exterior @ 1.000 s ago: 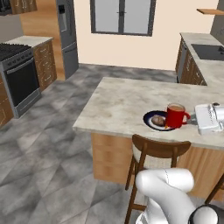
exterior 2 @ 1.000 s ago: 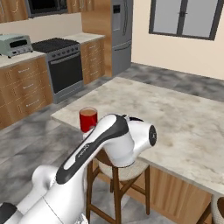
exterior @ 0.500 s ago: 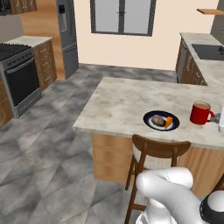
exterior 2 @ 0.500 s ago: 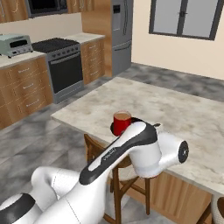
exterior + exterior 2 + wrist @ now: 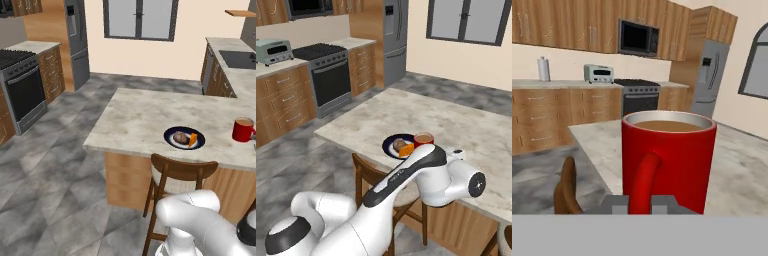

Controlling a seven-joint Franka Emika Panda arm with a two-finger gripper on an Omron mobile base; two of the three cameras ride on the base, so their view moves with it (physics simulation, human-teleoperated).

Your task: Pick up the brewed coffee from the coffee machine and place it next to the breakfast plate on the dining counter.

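I see a grey stone-tiled floor [image 5: 55,200], cream walls and a dark-framed window [image 5: 140,19]. Along the far wall stand warm wooden cabinets [image 5: 286,107], a black-fronted steel range [image 5: 331,80] and a tall stainless refrigerator [image 5: 395,40]. A pale green toaster oven [image 5: 273,51] sits on the side tabletop; a black built-in microwave [image 5: 639,39] hangs above.

A black stove [image 5: 20,87] with an oven door stands at nine o'clock in the left base view, with a steel fridge [image 5: 76,42] past it at eleven o'clock and a dark-framed window [image 5: 140,19] at twelve o'clock. In the right base view a pale green toaster [image 5: 273,51] sits on the wood-drawer counter [image 5: 271,67] at ten o'clock, just beside the stove. In the hand view a black microwave [image 5: 638,38] hangs among the wall cabinets [image 5: 567,25] at twelve o'clock, and a white paper-towel roll [image 5: 543,69] stands upright at ten o'clock.
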